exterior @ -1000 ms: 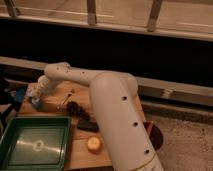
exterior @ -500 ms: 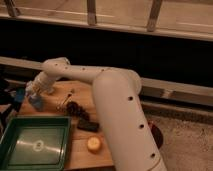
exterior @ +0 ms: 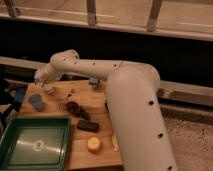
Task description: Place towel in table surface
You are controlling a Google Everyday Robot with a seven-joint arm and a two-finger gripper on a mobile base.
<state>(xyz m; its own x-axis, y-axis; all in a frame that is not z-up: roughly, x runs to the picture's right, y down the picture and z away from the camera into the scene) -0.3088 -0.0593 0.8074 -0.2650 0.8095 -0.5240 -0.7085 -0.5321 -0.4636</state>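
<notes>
Over the far left corner of the table (exterior: 97, 106), the gripper (exterior: 45, 84), at the end of a thick white arm (exterior: 131, 105) reaching in from the near right side. Fingers together, clamped on the towel (exterior: 49, 90): a small pale lump of cloth bunched at the tips, by that far left corner. Touching the wood or clear of it, impossible to tell.

Toward the near side from the towel and close to the left edge, a small round blue-grey cup (exterior: 36, 101), upright on the table and apart from the cloth. At the left edge, beside the cup, a small blue boxy block (exterior: 20, 94); on the table or just off it, unclear.

In the near left corner, a green rectangular tray (exterior: 35, 119), its far rim near the cup.

Around the middle of the table, a dark brown cluster (exterior: 75, 107), too blurred to name. Nearer the near edge, a dark flat block (exterior: 87, 125), then a yellow round thing (exterior: 93, 144) close beside the arm. At the far edge, a small blue thing (exterior: 93, 81), just under the arm.
</notes>
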